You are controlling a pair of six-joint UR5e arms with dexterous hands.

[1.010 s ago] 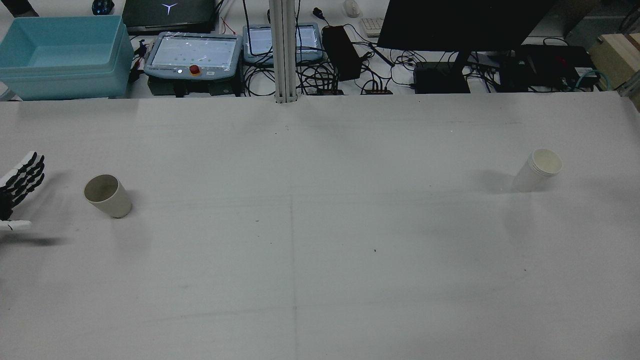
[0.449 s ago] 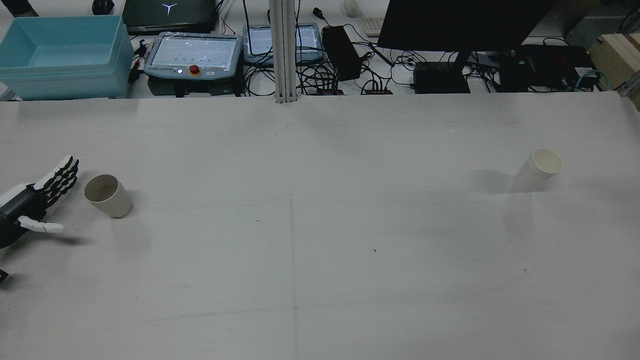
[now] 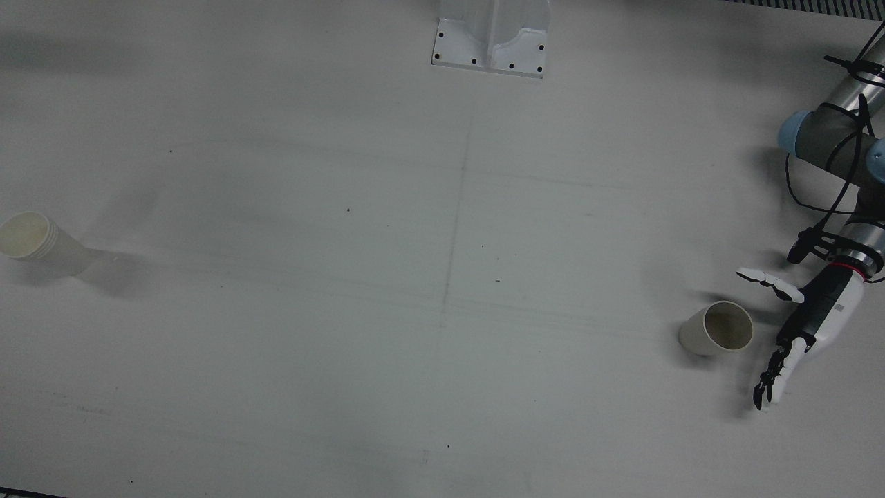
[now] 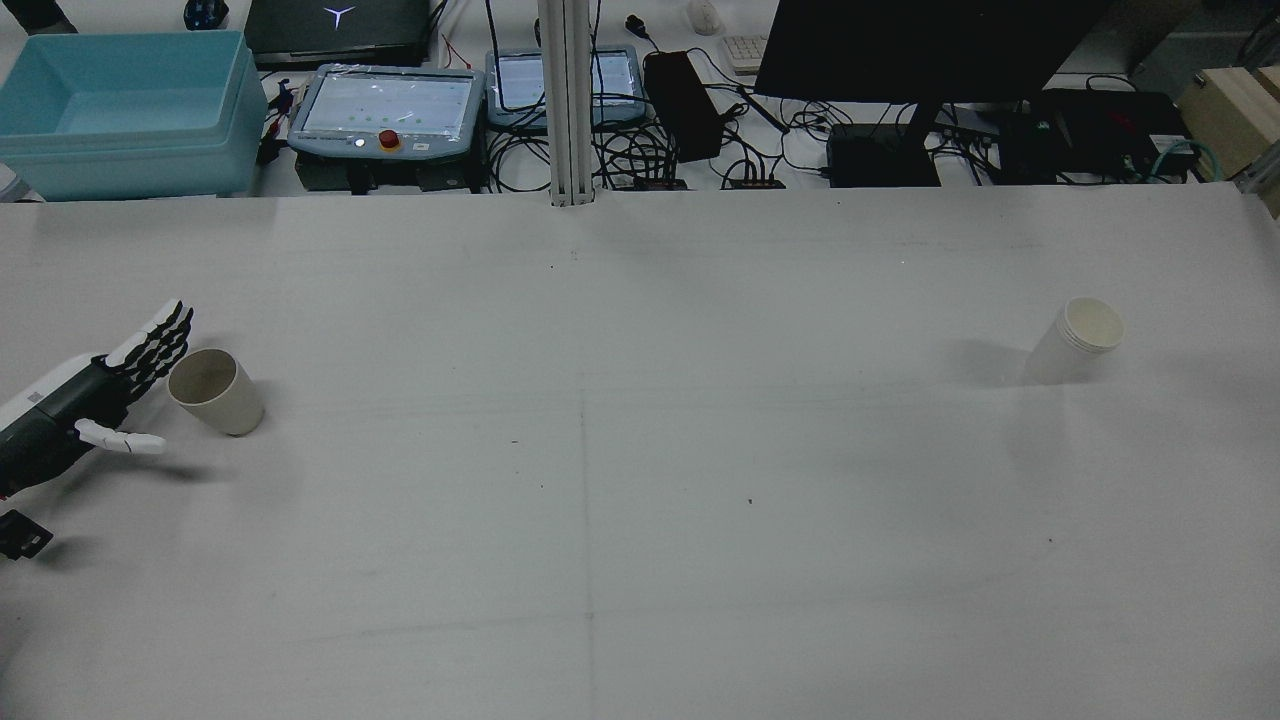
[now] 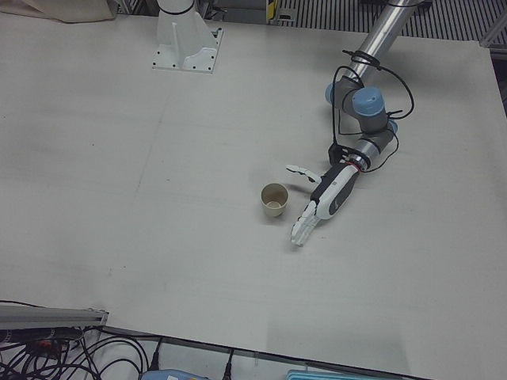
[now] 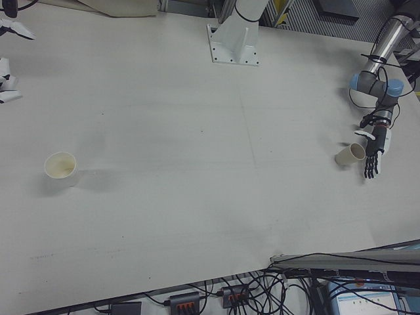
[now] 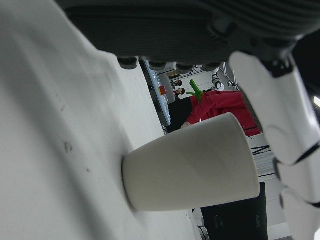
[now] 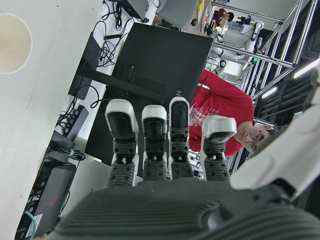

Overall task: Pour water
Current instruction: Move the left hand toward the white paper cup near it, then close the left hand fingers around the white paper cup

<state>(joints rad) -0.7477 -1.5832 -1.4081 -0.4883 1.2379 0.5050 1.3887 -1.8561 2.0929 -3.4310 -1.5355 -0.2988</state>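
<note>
Bare white counter (image 4: 640, 500) under me, cables and screens along the far edge. My left robot hand (image 4: 120, 385) hangs low just beside the beige cup (image 4: 215, 390), fingers (image 4: 165, 335) spread and empty, thumb held apart below, not touching it that I can tell. The white cup (image 4: 1078, 340) stands well apart across the counter. I judge this the reach, grasp not yet made. Next I need to slide in until the cup sits between thumb and fingers, then close gently, since paper crushes. My left hand view shows the cup's side wall close by; the front view shows its open mouth. My right robot hand (image 8: 165, 150), fingers half curled and empty, shows clearly only in its own camera
</note>
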